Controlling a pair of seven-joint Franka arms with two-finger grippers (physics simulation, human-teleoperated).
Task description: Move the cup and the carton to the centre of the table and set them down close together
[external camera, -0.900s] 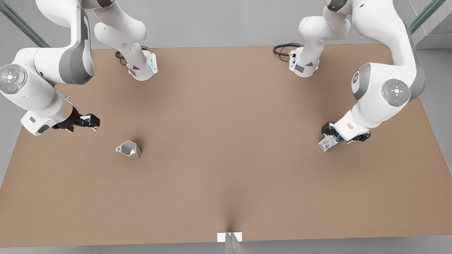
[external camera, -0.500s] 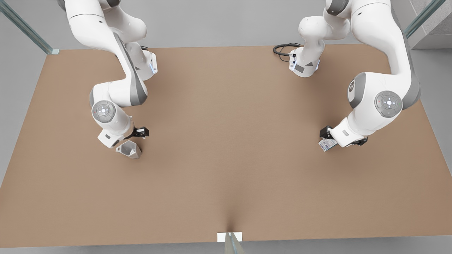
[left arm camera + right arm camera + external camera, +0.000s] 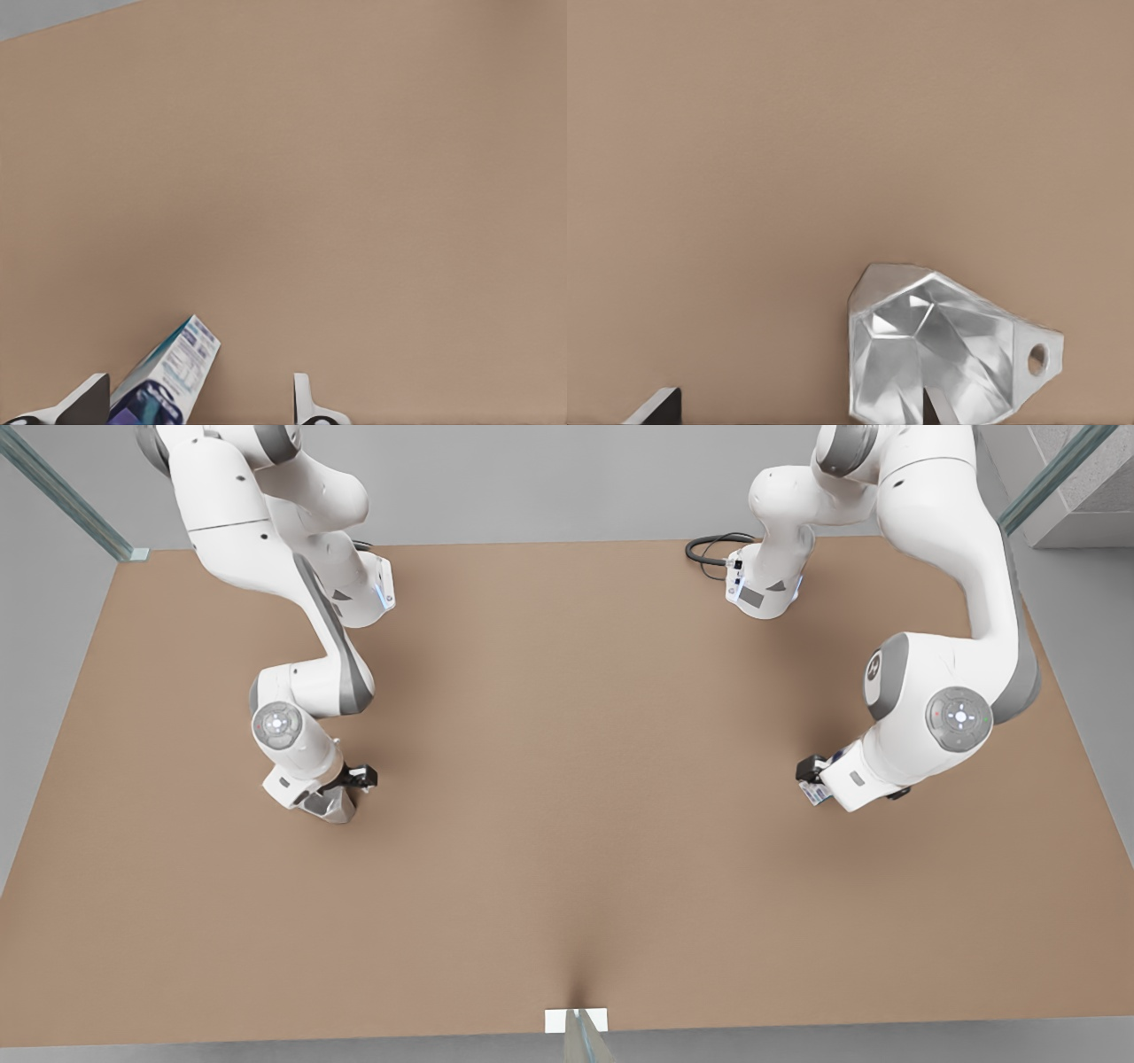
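Observation:
The silvery faceted cup (image 3: 331, 807) (image 3: 935, 350) stands upright on the tan table (image 3: 567, 762), toward the front view's left. My right gripper (image 3: 344, 786) (image 3: 797, 412) hangs right over it, open, with one finger (image 3: 939, 409) at the cup's mouth and the other out on the table side. At the front view's right, my left gripper (image 3: 811, 778) (image 3: 195, 403) is low over the white and blue carton (image 3: 810, 794) (image 3: 168, 376). It is open. The carton sits between its fingers, close against one finger (image 3: 87, 400).
Both arm bases (image 3: 356, 598) (image 3: 762, 589) stand at the table's far edge, with a black cable (image 3: 709, 549) by the one on the front view's right. A small white tab (image 3: 576, 1020) marks the near edge. Bare table spreads across the middle.
My right arm swung in from the front view's left edge and came down over the cup. My left arm sank lower over the carton, hiding most of it.

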